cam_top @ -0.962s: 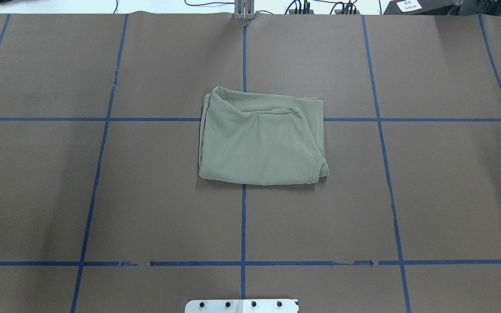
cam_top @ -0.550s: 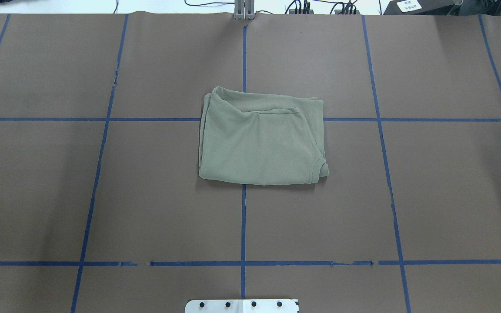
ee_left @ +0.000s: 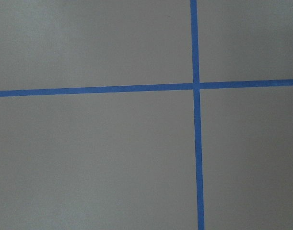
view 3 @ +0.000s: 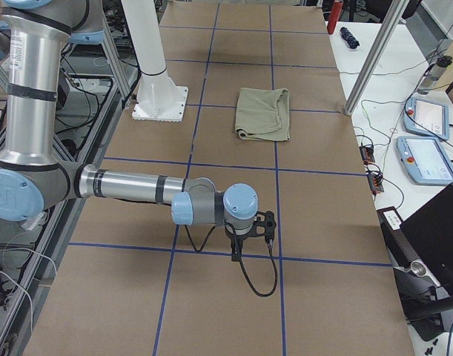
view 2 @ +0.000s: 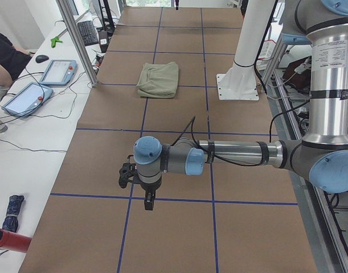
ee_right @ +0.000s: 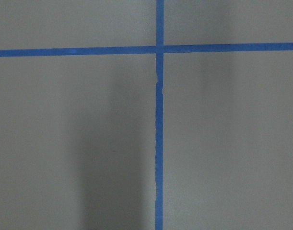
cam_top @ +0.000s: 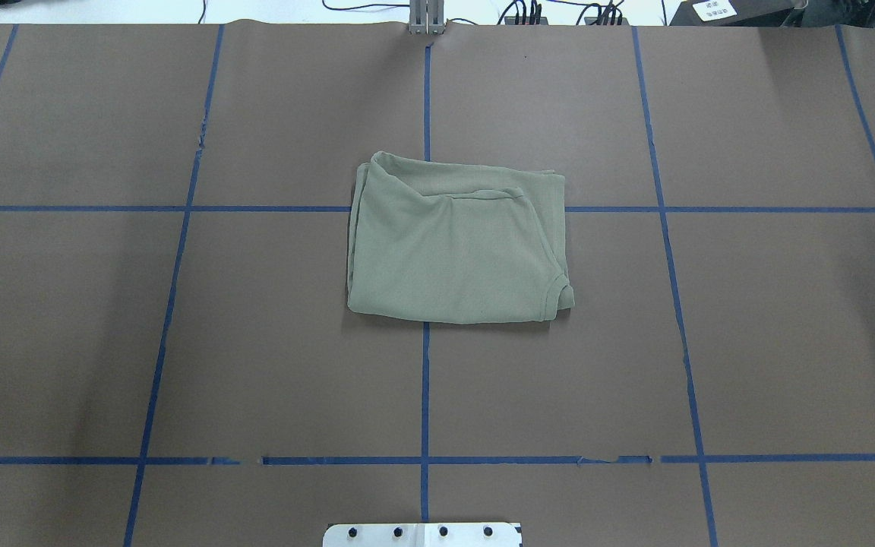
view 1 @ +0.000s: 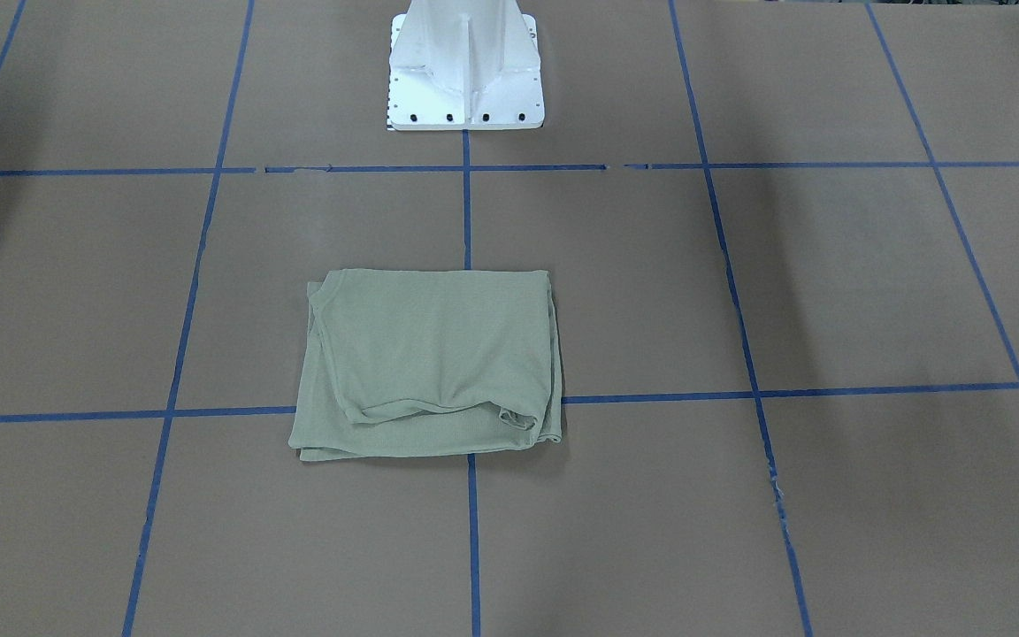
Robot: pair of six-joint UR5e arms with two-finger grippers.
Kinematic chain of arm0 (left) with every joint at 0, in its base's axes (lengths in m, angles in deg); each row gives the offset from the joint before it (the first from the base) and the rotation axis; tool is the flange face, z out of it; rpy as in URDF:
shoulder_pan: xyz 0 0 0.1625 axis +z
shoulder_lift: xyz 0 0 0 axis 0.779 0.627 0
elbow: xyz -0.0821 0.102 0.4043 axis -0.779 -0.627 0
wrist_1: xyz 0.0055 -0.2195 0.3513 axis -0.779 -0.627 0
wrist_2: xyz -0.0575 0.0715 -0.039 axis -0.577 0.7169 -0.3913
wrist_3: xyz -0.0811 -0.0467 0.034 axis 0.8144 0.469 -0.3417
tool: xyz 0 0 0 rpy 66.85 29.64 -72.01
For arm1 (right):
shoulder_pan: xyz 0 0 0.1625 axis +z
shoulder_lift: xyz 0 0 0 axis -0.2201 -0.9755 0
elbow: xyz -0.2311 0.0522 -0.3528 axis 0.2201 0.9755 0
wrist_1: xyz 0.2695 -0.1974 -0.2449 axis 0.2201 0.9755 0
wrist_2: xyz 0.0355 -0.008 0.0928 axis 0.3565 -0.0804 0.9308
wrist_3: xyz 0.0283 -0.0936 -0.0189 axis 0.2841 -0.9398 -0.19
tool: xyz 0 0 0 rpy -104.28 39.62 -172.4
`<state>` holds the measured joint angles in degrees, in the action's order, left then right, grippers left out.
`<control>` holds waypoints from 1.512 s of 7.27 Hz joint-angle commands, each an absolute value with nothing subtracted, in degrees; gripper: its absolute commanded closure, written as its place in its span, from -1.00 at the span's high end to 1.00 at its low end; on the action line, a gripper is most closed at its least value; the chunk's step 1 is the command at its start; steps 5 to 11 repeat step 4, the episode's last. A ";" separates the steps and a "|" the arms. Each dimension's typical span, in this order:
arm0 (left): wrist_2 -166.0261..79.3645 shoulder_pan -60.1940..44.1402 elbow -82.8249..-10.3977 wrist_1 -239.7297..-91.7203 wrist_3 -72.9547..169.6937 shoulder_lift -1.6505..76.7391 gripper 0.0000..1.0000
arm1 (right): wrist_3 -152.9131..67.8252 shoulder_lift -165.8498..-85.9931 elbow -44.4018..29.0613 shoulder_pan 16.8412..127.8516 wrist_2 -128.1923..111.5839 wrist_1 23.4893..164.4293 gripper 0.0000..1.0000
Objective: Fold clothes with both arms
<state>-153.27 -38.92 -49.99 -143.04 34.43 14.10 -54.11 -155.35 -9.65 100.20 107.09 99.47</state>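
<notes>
Shirt (cam_top: 453,243), sage-green knit: folded into a rectangle and laid flat at the middle of the table (cam_top: 749,342), well apart from every edge. Left hand (view 2: 148,200) is held over bare table toward the left end, right hand (view 3: 236,252) toward the right end. Whether either is apart or together cannot be told. White label (cam_top: 714,9) is seen beyond the far right corner, its print too small to be read.

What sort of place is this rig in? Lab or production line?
Likely a robotics research lab: blue tape grid on a paper-covered table, two teach pendants on a side bench, one folded green shirt as test piece.
</notes>
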 commanded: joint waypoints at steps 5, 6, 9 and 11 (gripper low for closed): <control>-153.28 -38.92 -50.04 -143.14 34.43 14.35 1.00 | -53.33 -155.34 -9.68 100.17 107.01 99.39 1.00; -153.28 -38.92 -50.04 -143.14 34.43 14.35 1.00 | -53.33 -155.34 -9.68 100.17 107.01 99.39 1.00; -153.28 -38.92 -50.04 -143.14 34.43 14.35 1.00 | -53.33 -155.34 -9.68 100.17 107.01 99.39 1.00; -153.28 -38.92 -50.04 -143.14 34.43 14.35 1.00 | -53.33 -155.34 -9.68 100.17 107.01 99.39 1.00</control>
